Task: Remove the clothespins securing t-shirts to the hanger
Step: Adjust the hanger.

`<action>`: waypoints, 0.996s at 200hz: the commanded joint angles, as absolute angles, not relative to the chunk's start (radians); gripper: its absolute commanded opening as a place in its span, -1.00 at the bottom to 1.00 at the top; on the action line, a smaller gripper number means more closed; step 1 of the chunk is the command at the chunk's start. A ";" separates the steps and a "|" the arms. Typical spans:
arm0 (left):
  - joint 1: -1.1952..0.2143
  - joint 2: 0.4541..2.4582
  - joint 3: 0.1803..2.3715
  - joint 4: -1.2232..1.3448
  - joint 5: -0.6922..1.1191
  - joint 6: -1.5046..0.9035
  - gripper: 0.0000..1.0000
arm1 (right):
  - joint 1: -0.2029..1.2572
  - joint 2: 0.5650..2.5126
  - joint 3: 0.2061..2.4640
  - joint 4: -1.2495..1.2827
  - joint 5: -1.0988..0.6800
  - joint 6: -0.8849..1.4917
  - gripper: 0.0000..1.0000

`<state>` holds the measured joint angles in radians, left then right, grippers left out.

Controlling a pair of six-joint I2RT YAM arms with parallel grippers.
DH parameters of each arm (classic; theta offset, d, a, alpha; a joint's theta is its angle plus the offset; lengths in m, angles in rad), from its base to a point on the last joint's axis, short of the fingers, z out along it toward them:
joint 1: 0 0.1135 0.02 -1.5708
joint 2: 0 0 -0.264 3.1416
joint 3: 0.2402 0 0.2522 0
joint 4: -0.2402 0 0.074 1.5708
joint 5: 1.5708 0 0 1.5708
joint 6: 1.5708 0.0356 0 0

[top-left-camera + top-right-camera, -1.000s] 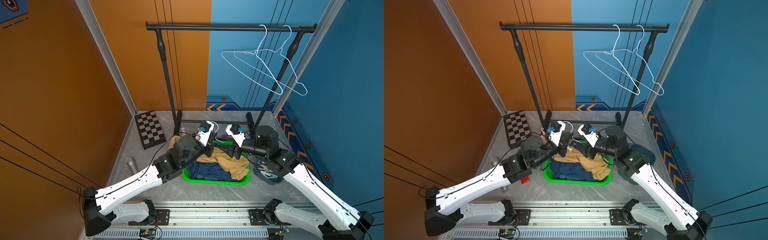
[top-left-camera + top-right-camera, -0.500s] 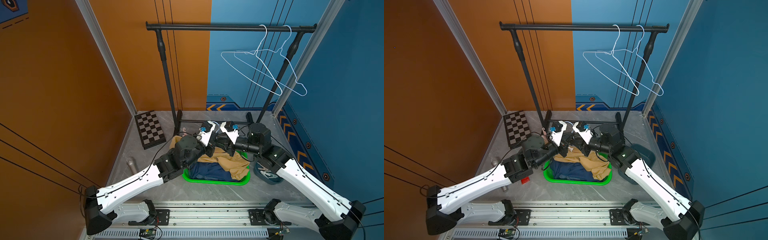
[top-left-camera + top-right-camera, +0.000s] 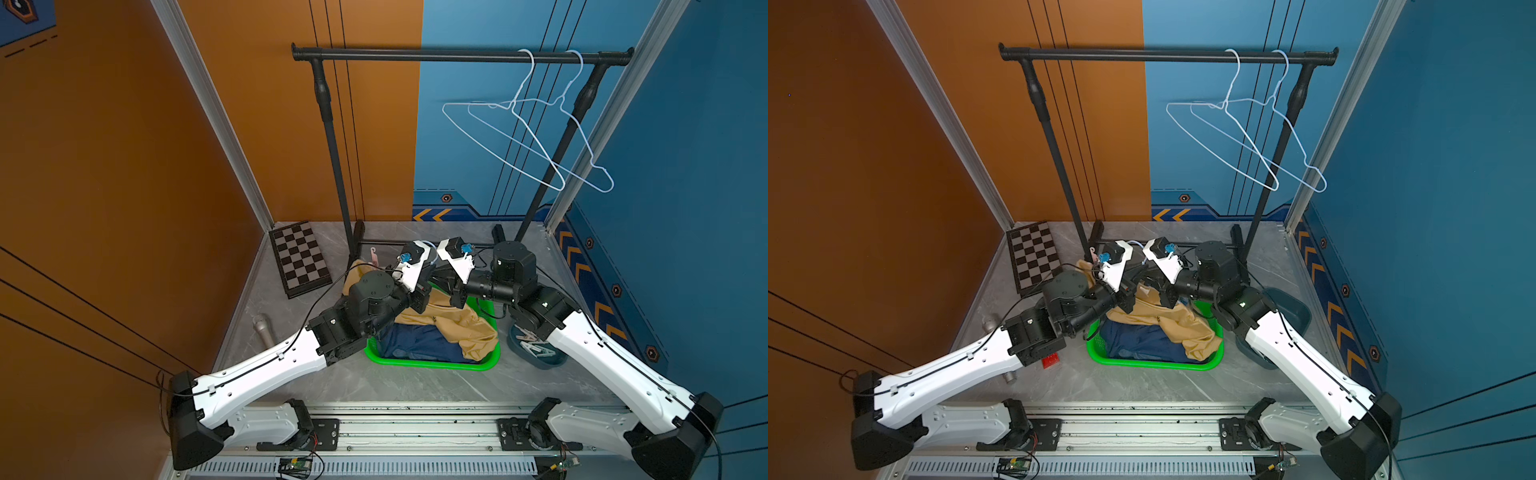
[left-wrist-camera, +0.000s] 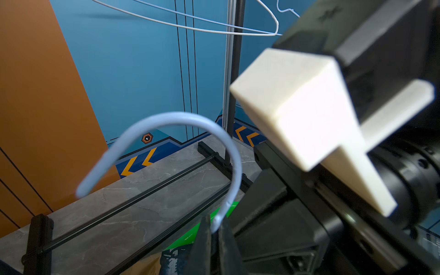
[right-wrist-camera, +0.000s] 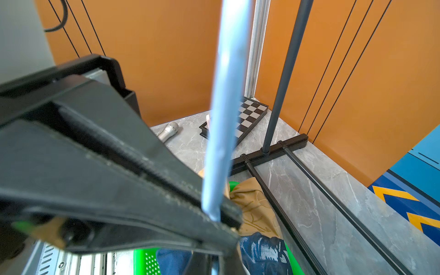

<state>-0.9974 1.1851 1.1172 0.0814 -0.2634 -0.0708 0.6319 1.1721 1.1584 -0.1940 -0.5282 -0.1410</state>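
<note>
Top views both show the left arm (image 3: 270,361) and right arm (image 3: 615,365) meeting above a green basket (image 3: 432,365). The shirts lie heaped in it: a tan shirt (image 3: 453,322) on top, a navy shirt (image 3: 419,343) beneath. A blue bowl (image 3: 540,365) beside the basket, under the right arm, holds pale clothespins (image 3: 534,347). One pink pin (image 3: 374,254) lies on the floor by the rack foot. Two white hangers (image 3: 536,143) hang on the rack (image 3: 457,55). A chessboard (image 3: 300,259) and a microphone (image 3: 262,330) lie on the floor to the left.

Left wrist view: the left gripper (image 4: 213,234) is pinched narrow on the stem of a blue hanger (image 4: 171,117), whose hook curves up above it. The right arm's black and white wrist block sits close beside.

Right wrist view: the right gripper (image 5: 214,264) is closed on the same hanger wire, just beside the left gripper's hold. The tan and navy shirts, both printed, lie in the basket beyond. Whether any pin is on this hanger I cannot tell.
</note>
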 commanded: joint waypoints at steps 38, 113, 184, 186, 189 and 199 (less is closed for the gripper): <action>-0.996 1.118 1.117 0.047 -0.309 -0.037 -0.12 | 0.608 1.153 1.194 -0.223 -0.610 -0.168 -1.00; -0.838 0.937 1.115 -0.258 -0.176 0.056 0.16 | 0.567 1.128 1.194 -0.282 -0.691 -0.223 -1.00; -0.661 0.802 1.104 -0.466 0.117 0.303 0.24 | 0.568 1.124 1.302 -0.484 -0.723 -0.534 -1.00; -0.659 0.797 1.102 -0.467 0.124 0.316 0.24 | 0.567 1.124 1.305 -0.492 -0.722 -0.545 -1.00; -0.656 0.793 1.100 -0.470 0.134 0.335 0.24 | 0.567 1.124 1.309 -0.502 -0.721 -0.561 -1.00; -0.649 0.778 1.091 -0.483 0.161 0.409 0.28 | 0.569 1.125 1.327 -0.543 -0.705 -0.629 -1.00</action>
<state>-0.6704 0.8185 1.1122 -0.4164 0.0277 0.2268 0.5690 1.1507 1.2617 -0.4267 -0.6937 -0.4370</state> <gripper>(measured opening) 0.624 0.060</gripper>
